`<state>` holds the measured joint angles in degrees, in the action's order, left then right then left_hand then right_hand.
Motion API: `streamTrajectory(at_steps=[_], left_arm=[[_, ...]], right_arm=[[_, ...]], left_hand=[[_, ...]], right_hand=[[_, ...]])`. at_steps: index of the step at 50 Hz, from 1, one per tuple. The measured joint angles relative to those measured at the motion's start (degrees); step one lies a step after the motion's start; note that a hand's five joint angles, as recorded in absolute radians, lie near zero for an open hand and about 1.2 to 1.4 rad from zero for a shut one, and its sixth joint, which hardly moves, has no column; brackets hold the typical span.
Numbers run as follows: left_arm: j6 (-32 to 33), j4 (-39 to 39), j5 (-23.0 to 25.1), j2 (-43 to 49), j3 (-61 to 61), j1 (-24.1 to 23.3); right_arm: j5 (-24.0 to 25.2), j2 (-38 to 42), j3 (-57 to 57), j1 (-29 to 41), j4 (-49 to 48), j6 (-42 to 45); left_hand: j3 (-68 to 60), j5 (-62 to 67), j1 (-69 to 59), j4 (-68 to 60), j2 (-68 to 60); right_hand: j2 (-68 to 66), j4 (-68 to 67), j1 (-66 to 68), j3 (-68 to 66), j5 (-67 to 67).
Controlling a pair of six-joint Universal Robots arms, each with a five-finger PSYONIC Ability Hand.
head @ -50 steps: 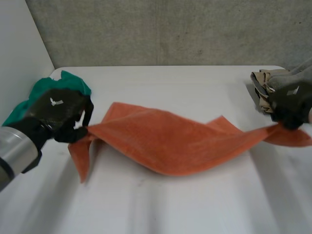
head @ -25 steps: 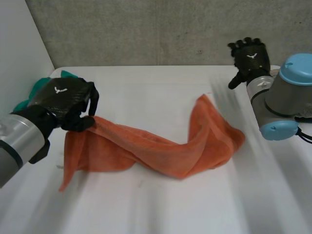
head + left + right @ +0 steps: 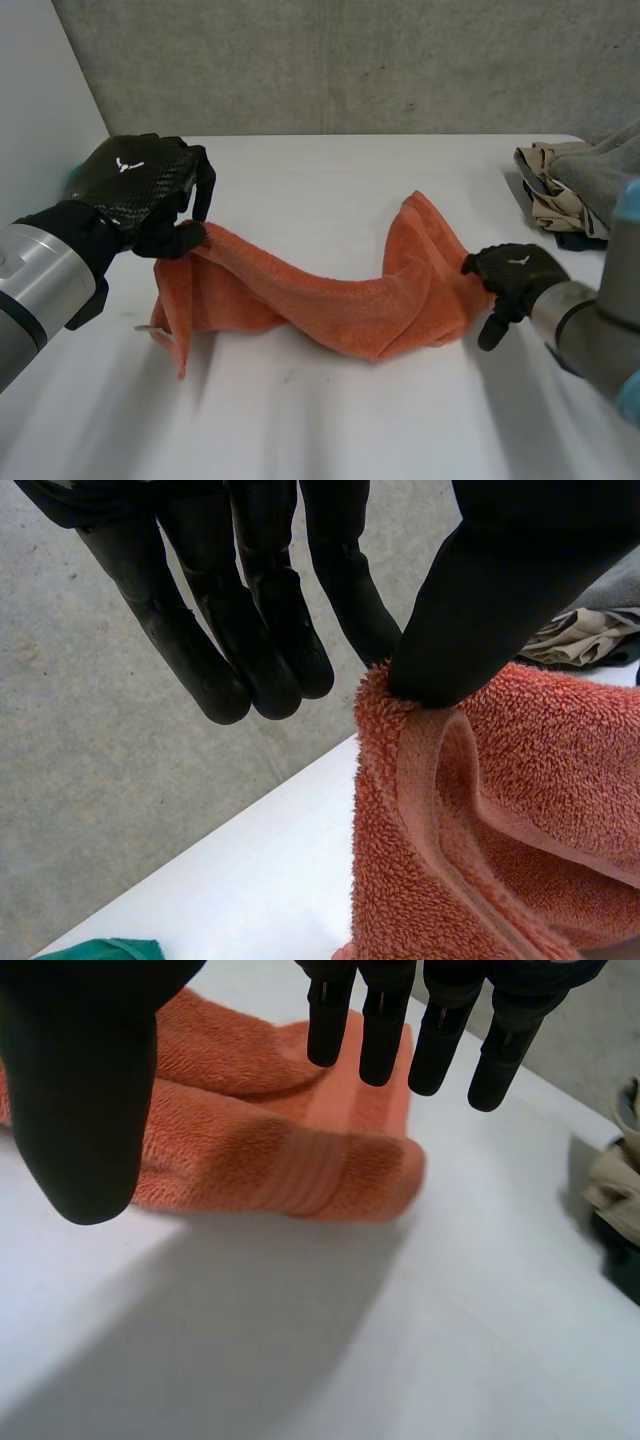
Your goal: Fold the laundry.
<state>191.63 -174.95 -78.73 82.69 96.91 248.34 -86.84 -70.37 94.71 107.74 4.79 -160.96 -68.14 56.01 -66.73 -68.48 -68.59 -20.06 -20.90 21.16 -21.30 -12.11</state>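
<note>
Left hand (image 3: 140, 192) pinches towel (image 3: 340, 305) at its left end, thumb on hem, that end raised off table (image 3: 330, 420). Right hand (image 3: 515, 272) fingers straight, apart, holding nothing, just beside towel's right end. Orange towel rumpled, twisted, mid-table. Clothes pile (image 3: 565, 185) far right.

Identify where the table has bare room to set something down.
Bare: the near strip of table between the towel and the arms, and the far strip between towel and wall. Crowded: mid-table, where the left hand pinches one towel end and the open right hand hovers by the other, and the corner holding the clothes pile.
</note>
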Motion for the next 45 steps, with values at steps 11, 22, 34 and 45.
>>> streamTrajectory(at_steps=[11, 22, 34, 45], left_arm=[[0.0, 0.0, -0.1, 0.2, 0.0, 0.2], [0.3, -0.1, 0.0, 1.8, 1.3, 2.1], [6.1, -0.9, 0.1, 15.1, -0.6, 5.8], [9.6, -3.3, -1.9, 27.2, -20.7, 6.0]], right_arm=[[-0.2, 8.2, 3.1, 4.7, -19.6, 0.1], [-0.7, 2.9, 1.3, 2.2, -16.2, -0.3], [5.5, -3.2, -12.2, -5.1, 19.2, 13.0], [4.6, 5.0, -29.8, -3.7, 8.1, 9.0]], left_hand=[[0.0, 0.0, 0.0, 0.0, 0.0], [0.0, 0.0, 0.0, 0.0, 0.0], [-0.1, 0.0, 0.0, 0.0, 0.0], [-0.2, 0.0, 0.0, 0.0, -0.1]], right_hand=[[-32.9, -31.2, 32.8, -31.2, -30.2], [-47.7, -47.5, 43.3, -46.5, -44.1], [-47.7, -47.6, 43.3, -47.0, -44.1], [-47.7, -47.7, 43.3, -47.1, -44.1]])
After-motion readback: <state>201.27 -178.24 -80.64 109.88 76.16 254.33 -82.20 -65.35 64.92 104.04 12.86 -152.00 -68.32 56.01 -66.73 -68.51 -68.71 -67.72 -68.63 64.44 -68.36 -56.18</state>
